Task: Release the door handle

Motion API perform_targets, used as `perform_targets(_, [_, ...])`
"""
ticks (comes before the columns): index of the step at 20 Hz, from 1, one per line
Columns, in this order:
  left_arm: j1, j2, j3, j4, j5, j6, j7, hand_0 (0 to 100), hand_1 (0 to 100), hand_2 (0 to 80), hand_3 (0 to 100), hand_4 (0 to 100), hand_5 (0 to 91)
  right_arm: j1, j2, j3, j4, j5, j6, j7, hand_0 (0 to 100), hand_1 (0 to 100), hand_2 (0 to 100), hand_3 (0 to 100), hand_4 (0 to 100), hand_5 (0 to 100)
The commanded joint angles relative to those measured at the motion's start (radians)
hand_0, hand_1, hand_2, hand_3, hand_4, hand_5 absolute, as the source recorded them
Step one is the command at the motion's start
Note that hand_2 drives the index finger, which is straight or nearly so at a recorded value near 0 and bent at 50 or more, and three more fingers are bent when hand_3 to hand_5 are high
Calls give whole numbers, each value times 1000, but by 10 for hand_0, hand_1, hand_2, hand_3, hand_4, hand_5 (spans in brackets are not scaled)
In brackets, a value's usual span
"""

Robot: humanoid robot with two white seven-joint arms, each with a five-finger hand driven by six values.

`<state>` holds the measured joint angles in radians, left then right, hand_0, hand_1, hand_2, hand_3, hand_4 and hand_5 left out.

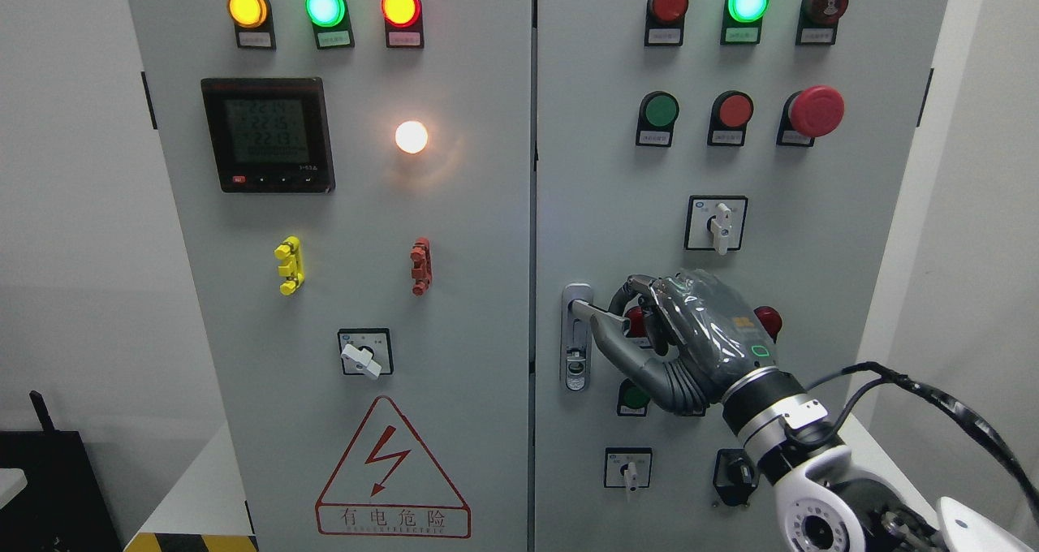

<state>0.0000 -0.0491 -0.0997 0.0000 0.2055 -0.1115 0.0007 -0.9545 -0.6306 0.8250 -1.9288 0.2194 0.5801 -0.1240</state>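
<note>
The grey cabinet's right door (617, 211) carries a chrome door handle (575, 357) near its left edge. The handle's lever (602, 315) is swung out to the right. My right hand (629, 325), grey and glossy, comes in from the lower right and is shut on the lever's outer end. Its fingers (637, 286) curl over the lever from above, and the thumb (625, 355) lies under it, pointing left. The lever's tip shows between the fingers and thumb. My left arm does not show.
Around the hand sit a red button (768, 321), a green button (633, 398), two rotary switches (627, 468) (716, 224) and a black knob (735, 475). A red emergency stop (816, 111) is higher up. The left door (454, 292) has a meter and lamps. A black cable (933, 394) trails from my forearm.
</note>
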Motion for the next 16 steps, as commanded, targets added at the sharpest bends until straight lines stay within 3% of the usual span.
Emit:
perform_targets(1, [31, 0, 0, -29, 0, 0, 1, 120, 389, 0, 0, 0, 0, 5, 2, 0, 1, 0, 0, 0, 517, 99, 491, 1000, 1000, 1000])
perform_targets(16, [31, 0, 0, -31, 0, 0, 1, 120, 389, 0, 0, 0, 0, 10, 2, -1, -2, 0, 0, -2, 519, 100, 511, 1000, 1000, 1000])
